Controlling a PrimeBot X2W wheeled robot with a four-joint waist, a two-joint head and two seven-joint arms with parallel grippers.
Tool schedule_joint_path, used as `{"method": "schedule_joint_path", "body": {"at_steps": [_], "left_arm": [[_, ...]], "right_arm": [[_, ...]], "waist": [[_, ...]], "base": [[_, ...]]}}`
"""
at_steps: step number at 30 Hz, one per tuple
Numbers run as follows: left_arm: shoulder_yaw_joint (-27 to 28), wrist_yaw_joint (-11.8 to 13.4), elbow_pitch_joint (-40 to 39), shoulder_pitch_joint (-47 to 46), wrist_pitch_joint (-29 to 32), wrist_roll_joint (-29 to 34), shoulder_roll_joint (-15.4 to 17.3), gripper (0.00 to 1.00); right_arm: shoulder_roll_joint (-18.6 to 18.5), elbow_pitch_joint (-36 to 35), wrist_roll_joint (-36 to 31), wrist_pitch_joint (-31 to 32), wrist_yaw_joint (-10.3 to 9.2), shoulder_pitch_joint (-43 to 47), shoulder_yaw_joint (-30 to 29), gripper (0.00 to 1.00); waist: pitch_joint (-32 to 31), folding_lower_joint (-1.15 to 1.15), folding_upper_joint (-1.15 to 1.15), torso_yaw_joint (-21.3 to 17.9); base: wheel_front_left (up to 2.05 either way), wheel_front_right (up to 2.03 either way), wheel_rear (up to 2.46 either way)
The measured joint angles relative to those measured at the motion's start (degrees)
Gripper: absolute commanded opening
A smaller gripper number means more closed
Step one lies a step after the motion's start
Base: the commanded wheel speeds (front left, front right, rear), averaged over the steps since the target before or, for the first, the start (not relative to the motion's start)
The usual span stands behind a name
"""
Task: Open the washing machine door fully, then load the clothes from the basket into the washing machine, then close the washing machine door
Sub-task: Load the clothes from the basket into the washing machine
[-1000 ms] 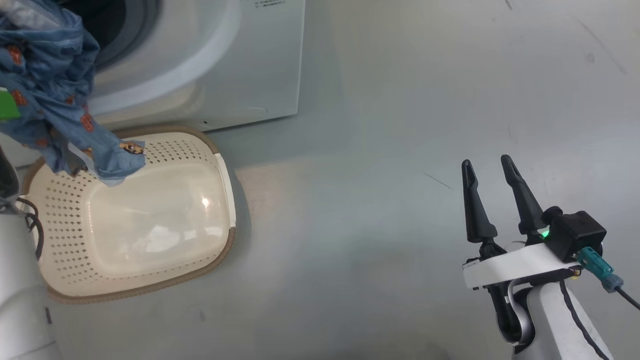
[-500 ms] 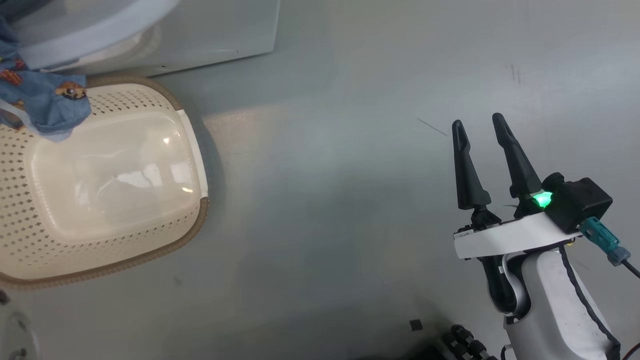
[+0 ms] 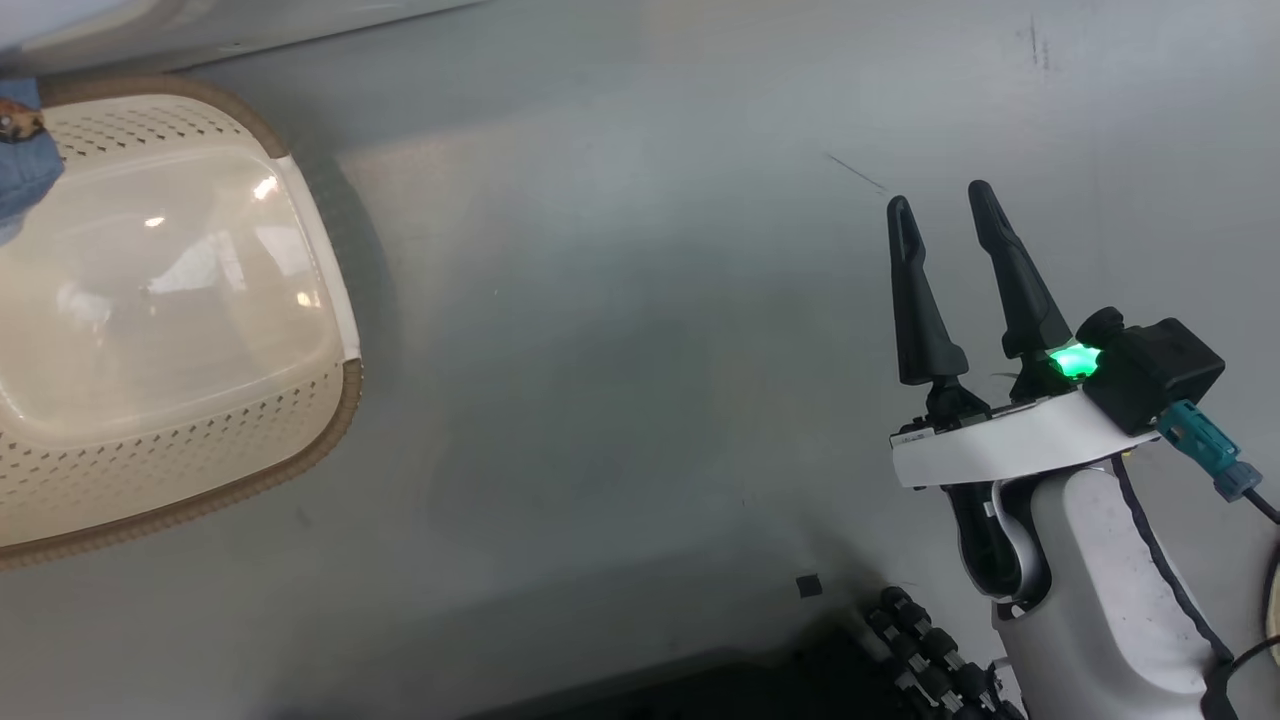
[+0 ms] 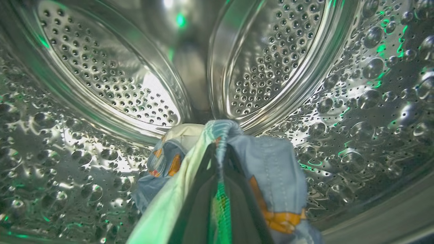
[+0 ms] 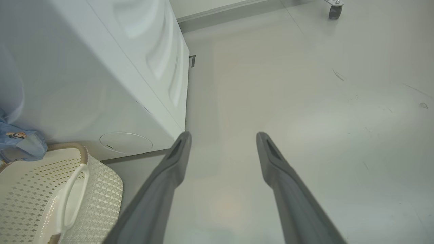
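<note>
Garments [image 4: 271, 169], seemingly two, in left hand [image 4: 219, 150]

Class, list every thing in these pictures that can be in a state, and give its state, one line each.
left gripper: shut on the clothes, reaching inside the washing machine.
right gripper: open, holding nothing, above the floor.
clothes: pinched and bunched inside the machine; a blue corner hangs at the basket's far rim.
basket: upright on the floor, visible bottom bare.
washing machine: being loaded.
</note>
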Motion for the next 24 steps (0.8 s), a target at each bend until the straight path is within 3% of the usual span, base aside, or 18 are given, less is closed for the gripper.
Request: {"method": "schedule_joint_path", "body": {"at_steps": [7, 12, 16, 24], "left_arm": [[-2.16, -0.24, -0.67, -7.62, 5.49, -0.66, 5.55, 0.00], [-2.76, -0.24, -1.82, -12.01, 6.62, -2.70, 7.37, 0.00], [-6.44, -0.24, -4.93, -15.44, 3.16, -1.67, 10.89, 0.00], [-9.99, -0.43, -6.67, -18.67, -2.36, -2.65, 12.57, 0.00]], "right_arm": [[-0.01, 0.00, 1.67, 0.00, -0.43, -1.44, 2.83, 1.00], [0.01, 0.23, 3.09, 0.00, -0.43, -2.92, 4.86, 1.00], [0.00, 0.42, 3.72, 0.00, -0.43, -3.91, 5.50, 1.00], [-0.01, 0.83, 4.52, 0.00, -0.52, -4.81, 5.64, 1.00]], "waist": [[3.35, 0.00, 0.00, -1.04], [5.22, 0.00, 0.00, -2.24], [6.23, 0.00, 0.00, -3.40], [7.18, 0.00, 0.00, -4.62]], "base": [[0.00, 0.00, 0.00], [0.00, 0.00, 0.00], [0.00, 0.00, 0.00], [0.00, 0.00, 0.00]]}}
